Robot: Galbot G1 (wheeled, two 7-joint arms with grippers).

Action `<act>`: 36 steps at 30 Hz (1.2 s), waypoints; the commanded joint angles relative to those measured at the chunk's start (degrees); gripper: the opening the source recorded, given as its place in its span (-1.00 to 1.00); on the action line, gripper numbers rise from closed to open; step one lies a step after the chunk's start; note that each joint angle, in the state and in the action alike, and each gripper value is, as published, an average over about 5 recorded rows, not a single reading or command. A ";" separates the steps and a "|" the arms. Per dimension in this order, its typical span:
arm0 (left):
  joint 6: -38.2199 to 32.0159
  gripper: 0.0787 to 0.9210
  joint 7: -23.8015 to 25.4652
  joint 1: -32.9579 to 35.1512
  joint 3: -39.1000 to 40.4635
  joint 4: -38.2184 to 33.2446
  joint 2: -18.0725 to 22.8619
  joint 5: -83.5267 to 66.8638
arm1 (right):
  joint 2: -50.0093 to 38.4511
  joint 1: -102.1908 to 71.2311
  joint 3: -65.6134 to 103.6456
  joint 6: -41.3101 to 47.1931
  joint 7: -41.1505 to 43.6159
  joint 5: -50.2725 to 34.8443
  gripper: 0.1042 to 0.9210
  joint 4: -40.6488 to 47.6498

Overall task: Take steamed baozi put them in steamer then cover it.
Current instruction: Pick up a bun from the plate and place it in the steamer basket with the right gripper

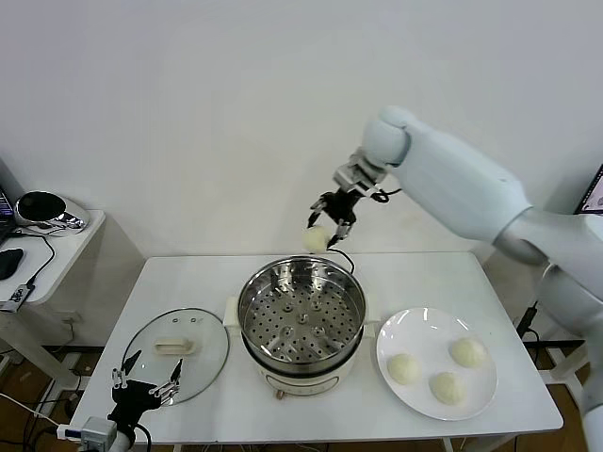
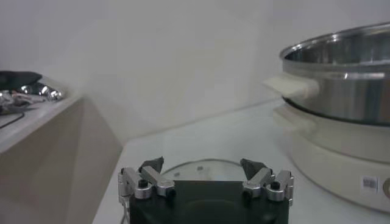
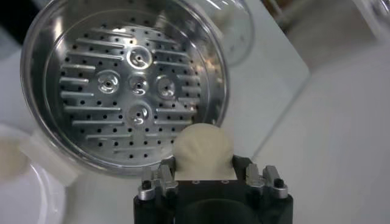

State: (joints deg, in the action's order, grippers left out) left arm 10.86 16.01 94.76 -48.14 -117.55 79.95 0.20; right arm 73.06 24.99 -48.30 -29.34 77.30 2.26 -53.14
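Observation:
My right gripper (image 1: 328, 229) is shut on a cream-white baozi (image 1: 317, 237) and holds it in the air above the far rim of the steamer (image 1: 301, 314). In the right wrist view the baozi (image 3: 203, 151) sits between the fingers, over the rim of the steamer (image 3: 125, 85), whose perforated tray holds nothing. Three more baozi (image 1: 405, 368) (image 1: 467, 352) (image 1: 447, 387) lie on the white plate (image 1: 415, 330) right of the steamer. My left gripper (image 1: 146, 388) is open and empty at the front left, by the glass lid (image 1: 177, 352).
The glass lid with its cream handle lies flat left of the steamer; it shows in the left wrist view (image 2: 201, 169). A side table (image 1: 47, 247) with a shiny object and cables stands off to the left. A cable runs behind the steamer.

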 commanded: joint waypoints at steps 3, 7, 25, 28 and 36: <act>0.02 0.77 -0.18 0.05 -0.30 0.77 0.17 -0.32 | 5.94 -1.30 -2.34 -18.15 -0.96 13.08 0.19 0.69; 0.05 0.77 -0.09 -0.03 -0.33 0.81 0.22 -0.52 | 6.50 -1.63 -4.51 -18.12 -0.69 12.05 0.20 0.52; 0.17 0.77 0.15 -0.27 -0.39 1.47 -0.88 -1.34 | 11.75 -6.97 -2.91 -18.11 -2.32 16.92 0.20 6.47; 0.14 0.77 0.02 -0.30 -0.35 1.74 -0.99 -1.41 | 12.39 -7.74 -2.52 -18.11 -3.34 19.62 0.20 7.41; 0.07 0.77 -0.07 -0.41 0.02 1.90 -0.84 -1.36 | 12.91 -9.21 -1.52 -18.11 -4.49 23.13 0.20 9.15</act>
State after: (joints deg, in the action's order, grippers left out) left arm 10.99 15.96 94.33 -48.21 -115.75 79.17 -1.12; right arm 84.93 17.12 -50.26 -46.77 73.86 21.19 -45.67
